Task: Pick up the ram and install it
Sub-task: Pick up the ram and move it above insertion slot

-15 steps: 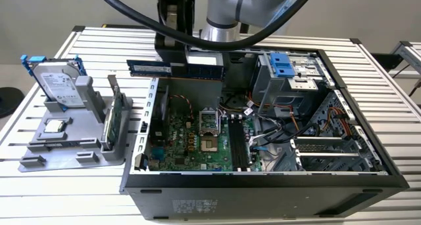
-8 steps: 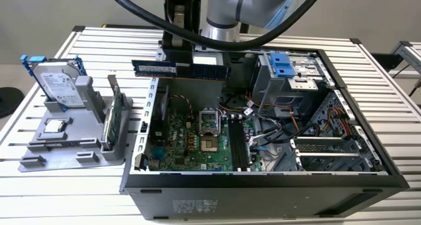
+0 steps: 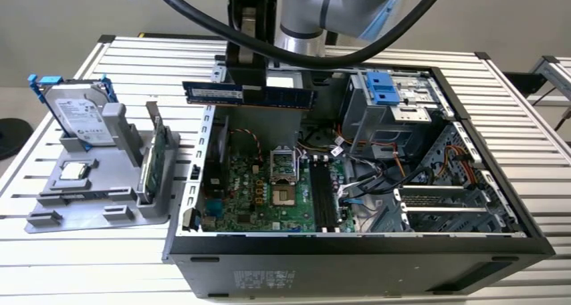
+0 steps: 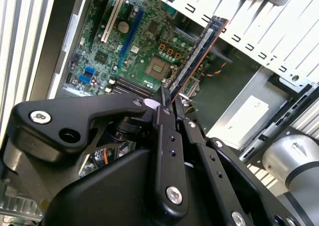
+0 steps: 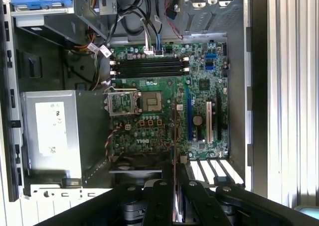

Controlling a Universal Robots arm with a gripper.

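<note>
We see a slatted white desk bearing an open computer case lying on its side; just beside it, toward the exterior view's left, a grey holder props a silver hard drive with blue rails and a green card on edge. Thick black cables loop past the arm, which comes down over the case's far wall with its wrist pointing into the opening; nothing lies between it and the board below. The end effector is clamped on the ram, which hangs level above the case's interior, well clear of everything under it; in the second wrist view the stick juts out from between the closed fingers, and in the first wrist view we see it edge-on. Inside the case lie the green motherboard, a metal drive cage with a blue latch, loose wiring, the processor socket and the black memory slots.
</note>
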